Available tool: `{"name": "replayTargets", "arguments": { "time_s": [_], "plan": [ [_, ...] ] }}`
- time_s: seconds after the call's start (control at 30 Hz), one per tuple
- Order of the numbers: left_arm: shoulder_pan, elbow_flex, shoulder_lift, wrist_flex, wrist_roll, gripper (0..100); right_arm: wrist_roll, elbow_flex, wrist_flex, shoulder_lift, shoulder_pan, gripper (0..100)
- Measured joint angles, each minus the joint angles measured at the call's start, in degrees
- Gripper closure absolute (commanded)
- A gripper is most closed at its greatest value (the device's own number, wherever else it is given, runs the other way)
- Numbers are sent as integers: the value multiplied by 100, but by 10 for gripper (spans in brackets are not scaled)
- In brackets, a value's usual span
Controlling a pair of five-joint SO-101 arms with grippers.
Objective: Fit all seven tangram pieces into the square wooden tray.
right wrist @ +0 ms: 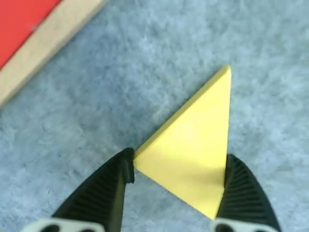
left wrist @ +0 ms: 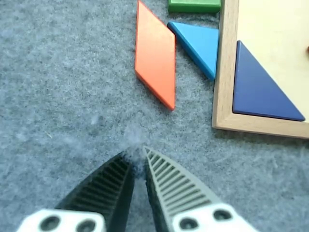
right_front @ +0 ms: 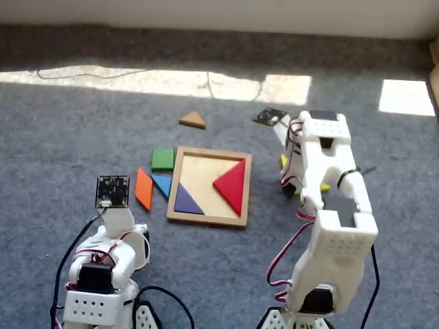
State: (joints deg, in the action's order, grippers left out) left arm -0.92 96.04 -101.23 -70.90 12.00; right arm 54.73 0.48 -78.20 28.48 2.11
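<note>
Yellow triangle (right wrist: 198, 130) looks pinched by the right gripper (right wrist: 179, 159), while the left gripper (left wrist: 136, 153) hangs closed above carpet (left wrist: 58, 72).

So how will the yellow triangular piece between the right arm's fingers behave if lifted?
The yellow triangular tangram piece looks rigid and flat, so it should not bend. The fingers of the right gripper meet it near two corners, so it may pivot or slip. It looks thin, probably light.
</note>
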Motion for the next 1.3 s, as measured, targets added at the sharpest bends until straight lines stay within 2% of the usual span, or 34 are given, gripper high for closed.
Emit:
{"name": "replayTargets", "arguments": {
  "time_s": [0.27, 0.6, 0.87, 1.0, 1.3],
  "plan": [
    [0, 0, 0, 0, 0, 995, 18, -123, -510, -659, 141, 835],
    [0, 0, 0, 0, 0, 995, 18, -123, -510, -1354, 1635, 837],
    [0, 0, 0, 0, 0, 995, 18, -114, 756, -1354, 2699, 837],
    [0, 0, 0, 0, 0, 995, -308, -114, 1248, -1354, 3042, 835],
    [0, 0, 0, 0, 0, 995, -501, -114, 1635, -1020, 3270, 825]
  ]
}}
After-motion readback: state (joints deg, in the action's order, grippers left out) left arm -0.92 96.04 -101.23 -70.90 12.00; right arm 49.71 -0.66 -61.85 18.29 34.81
